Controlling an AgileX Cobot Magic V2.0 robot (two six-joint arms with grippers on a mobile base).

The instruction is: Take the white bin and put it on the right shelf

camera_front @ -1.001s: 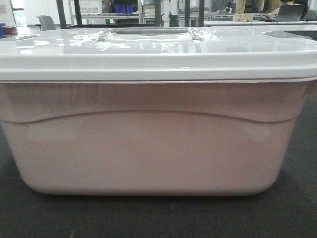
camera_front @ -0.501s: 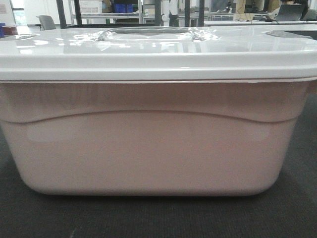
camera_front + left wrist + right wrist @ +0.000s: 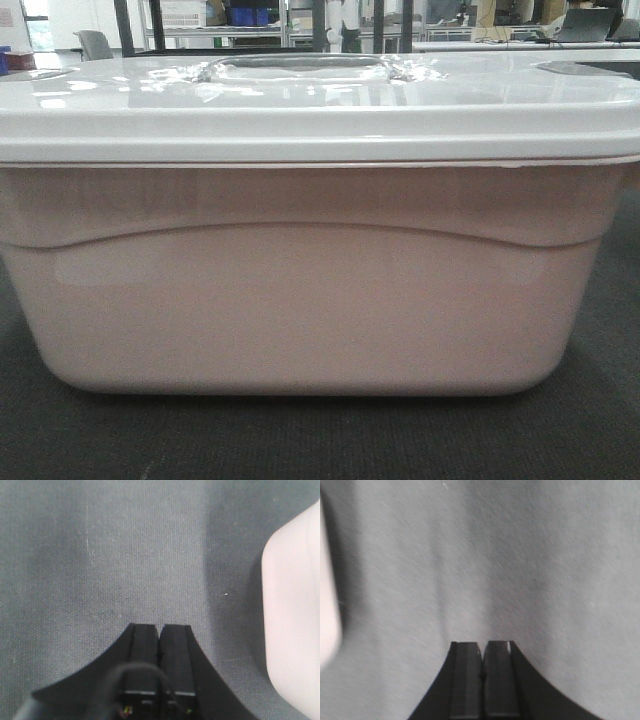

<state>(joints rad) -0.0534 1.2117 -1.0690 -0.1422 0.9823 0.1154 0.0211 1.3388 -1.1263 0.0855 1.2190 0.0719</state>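
The white bin (image 3: 300, 290) fills the front view: a pinkish translucent tub with a curved side ridge and a glossy white lid (image 3: 320, 100) with a recessed handle, standing on dark carpet. My left gripper (image 3: 160, 626) is shut, empty, and hangs over the carpet with a rounded corner of the white bin (image 3: 295, 620) to its right, apart from it. My right gripper (image 3: 482, 643) is shut and empty over the carpet too, with an edge of the white bin (image 3: 327, 625) at the far left. The right shelf cannot be made out.
Grey carpet (image 3: 125, 555) lies under both grippers. Behind the bin stand dark upright posts (image 3: 320, 25), a rack with a blue crate (image 3: 250, 15), a chair (image 3: 95, 42) at the back left and desks at the back right.
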